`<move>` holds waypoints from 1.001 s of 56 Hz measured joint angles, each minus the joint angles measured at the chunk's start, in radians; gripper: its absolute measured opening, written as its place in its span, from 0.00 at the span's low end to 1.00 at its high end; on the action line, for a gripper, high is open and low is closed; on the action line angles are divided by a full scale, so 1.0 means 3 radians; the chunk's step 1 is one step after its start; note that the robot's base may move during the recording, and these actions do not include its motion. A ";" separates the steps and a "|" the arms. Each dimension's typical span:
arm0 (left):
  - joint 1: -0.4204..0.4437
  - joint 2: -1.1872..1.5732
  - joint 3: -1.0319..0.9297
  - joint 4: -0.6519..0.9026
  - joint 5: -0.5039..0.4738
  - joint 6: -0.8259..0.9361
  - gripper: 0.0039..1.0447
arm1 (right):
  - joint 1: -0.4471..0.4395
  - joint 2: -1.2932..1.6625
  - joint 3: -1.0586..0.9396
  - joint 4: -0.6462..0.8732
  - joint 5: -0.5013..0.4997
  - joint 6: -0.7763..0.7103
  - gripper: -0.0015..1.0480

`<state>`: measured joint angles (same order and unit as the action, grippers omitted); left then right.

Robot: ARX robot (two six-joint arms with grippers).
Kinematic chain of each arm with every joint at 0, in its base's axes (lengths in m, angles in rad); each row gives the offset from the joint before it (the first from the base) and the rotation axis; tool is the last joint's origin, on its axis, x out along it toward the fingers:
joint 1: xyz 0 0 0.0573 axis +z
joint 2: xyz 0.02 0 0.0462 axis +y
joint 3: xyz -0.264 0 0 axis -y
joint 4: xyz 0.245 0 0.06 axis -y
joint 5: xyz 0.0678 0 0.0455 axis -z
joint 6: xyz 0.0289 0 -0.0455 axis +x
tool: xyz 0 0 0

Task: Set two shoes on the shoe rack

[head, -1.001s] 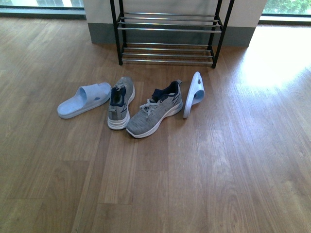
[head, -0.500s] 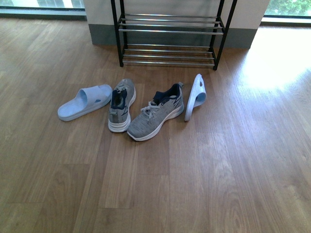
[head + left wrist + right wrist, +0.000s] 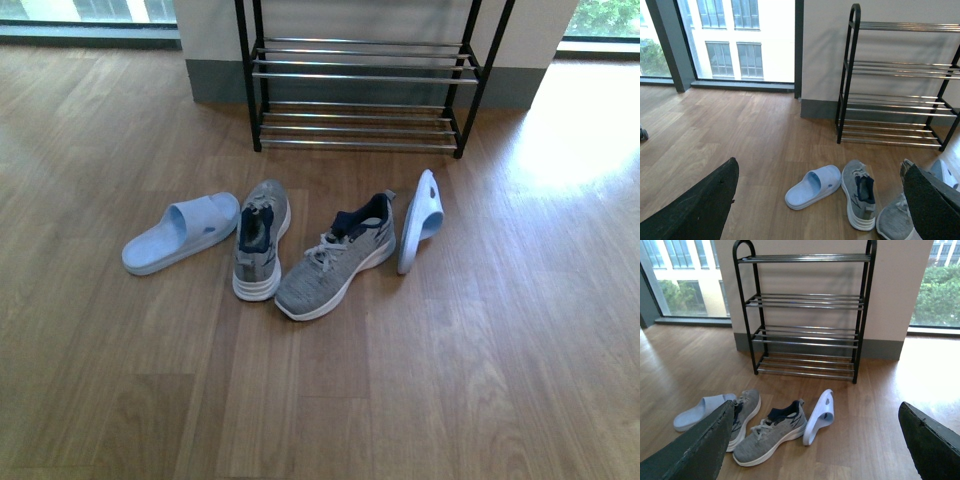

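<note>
Wooden floor (image 3: pixel 500 380) throughout. Black-framed shoe rack (image 3: pixel 362 75) at upper centre of front view. Mid-frame below it, grey left sneaker (image 3: pixel 260 238) and right sneaker (image 3: pixel 337 268) side by side. Pale blue left slide (image 3: pixel 180 232) flat at centre-left; right slide (image 3: pixel 420 222) tipped on edge just beside right sneaker. Left gripper (image 3: pixel 817 165) and right gripper (image 3: pixel 816 405) spread wide, empty.

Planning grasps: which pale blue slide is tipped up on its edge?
The right-hand slide, beside the right sneaker, stands on edge; the left-hand slide lies flat on its sole.

Before the shoe rack (image 3: pixel 360 77) lie, in a row, left slide (image 3: pixel 180 233), left sneaker (image 3: pixel 261 240), right sneaker (image 3: pixel 336 264), right slide (image 3: pixel 421 220).
</note>
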<state>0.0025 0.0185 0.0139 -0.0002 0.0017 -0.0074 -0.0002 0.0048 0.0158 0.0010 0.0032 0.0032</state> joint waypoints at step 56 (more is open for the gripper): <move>-0.0005 -0.0001 0.0000 0.0000 -0.0008 0.0000 0.91 | 0.0000 0.0000 0.0000 -0.0005 -0.0013 -0.0001 0.91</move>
<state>0.0010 0.0181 0.0139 -0.0002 -0.0006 -0.0074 -0.0002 0.0048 0.0158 -0.0006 -0.0006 0.0029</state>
